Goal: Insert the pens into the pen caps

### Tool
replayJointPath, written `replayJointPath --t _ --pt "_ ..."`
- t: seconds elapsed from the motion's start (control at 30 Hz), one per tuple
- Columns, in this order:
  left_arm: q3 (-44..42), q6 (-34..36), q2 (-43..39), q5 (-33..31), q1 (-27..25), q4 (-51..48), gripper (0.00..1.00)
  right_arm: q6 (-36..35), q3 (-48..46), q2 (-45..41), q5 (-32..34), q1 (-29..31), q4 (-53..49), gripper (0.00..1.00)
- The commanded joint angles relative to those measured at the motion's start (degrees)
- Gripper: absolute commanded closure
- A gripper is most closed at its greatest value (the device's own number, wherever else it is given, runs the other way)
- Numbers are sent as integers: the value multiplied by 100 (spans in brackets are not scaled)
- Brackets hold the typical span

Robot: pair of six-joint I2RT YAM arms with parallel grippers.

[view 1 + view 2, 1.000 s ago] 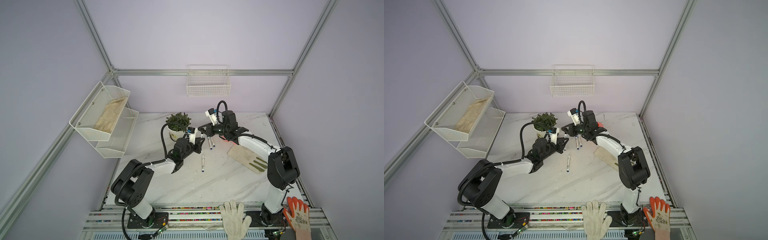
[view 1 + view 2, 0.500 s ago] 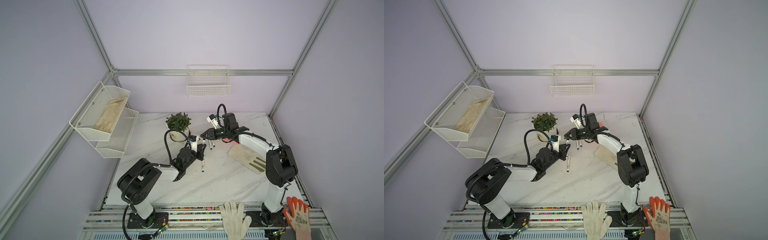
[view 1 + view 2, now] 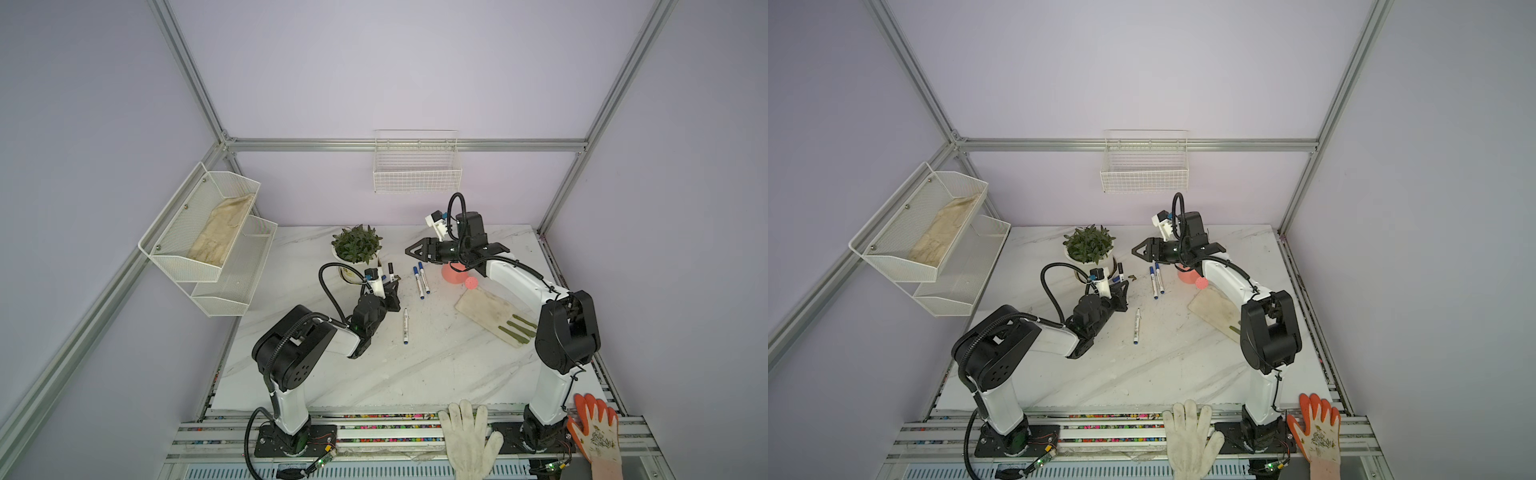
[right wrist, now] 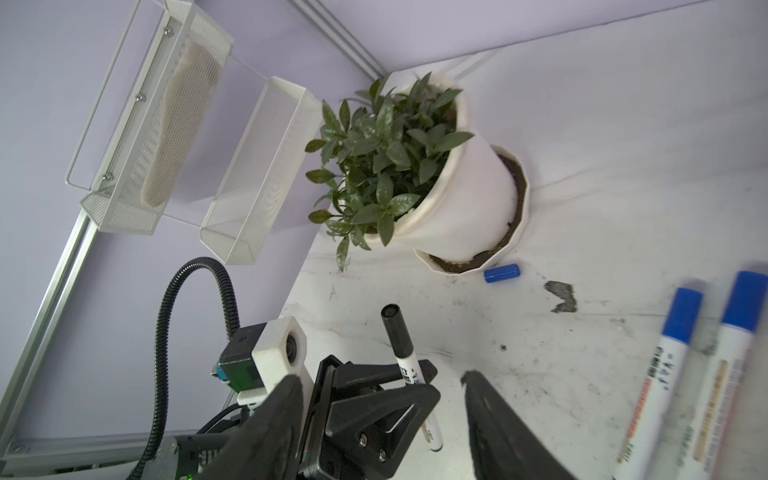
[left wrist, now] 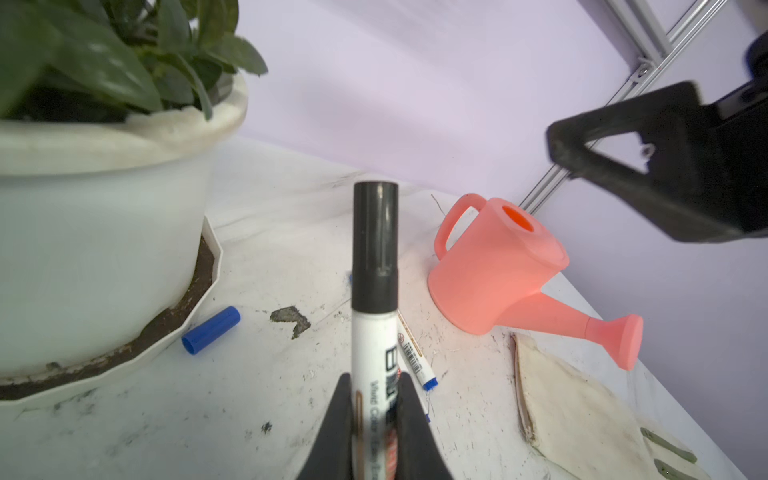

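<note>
1. White marble-patterned worktop (image 3: 436, 365). Carries everything listed below. It looks smooth and dusty, so I expect round barrels to roll on it.
2. White plant pot on a saucer (image 5: 104, 228). Stands at the far left of the working area. I treat it as an obstacle beside item 8.
3. Black right gripper (image 3: 409, 250). Its jaws are apart and empty, and it is poised above the far ends of item 6.
4. Black left gripper (image 5: 374, 386). It is clamped on the mid-barrel of item 5 and holds it upright near the pot.
5. Black-capped white marker pen (image 5: 374, 332). The cap looks fully seated. I judge the pen light and stiff, with a glossy label that may slip in the jaws. The mid-barrel hold suits it.
6. Two blue-capped white marker pens (image 4: 656, 382). They lie side by side on the worktop, near the centre. I see nothing left to do on them.
7. Bare-tipped white marker pen (image 3: 406, 325). It lies alone at mid worktop, well apart from item 8. I would take it across the barrel's middle and keep the tip end free.
8. Loose blue plastic pen cap (image 5: 211, 330). It lies on its side just beside the saucer. I judge it tiny, rigid and quick to roll. I would pinch it across the closed half and leave the mouth clear.
</note>
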Motion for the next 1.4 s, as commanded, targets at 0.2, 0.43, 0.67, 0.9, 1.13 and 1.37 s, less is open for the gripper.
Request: replayJointPath --t 0.2,0.43,0.67,0.9,1.13,1.37 --pt "2118 -286 661 34 -13 -1961 100 300 -468 -519 881 -225 60 37" --pt "2948 -326 1224 164 -10 -2700 100 301 -630 -571 918 -234 23 37" --pt "3282 -413 1618 130 0 -2993 100 285 -754 -683 930 -289 20 38" --pt "3484 -568 1816 140 53 -3278 72 277 -877 -770 939 -342 17 38" --pt "3512 -638 1774 205 89 -3298 70 241 -913 -817 915 -370 13 39" --pt "2780 -135 868 321 96 -3006 62 87 -939 -888 922 -369 -70 39"
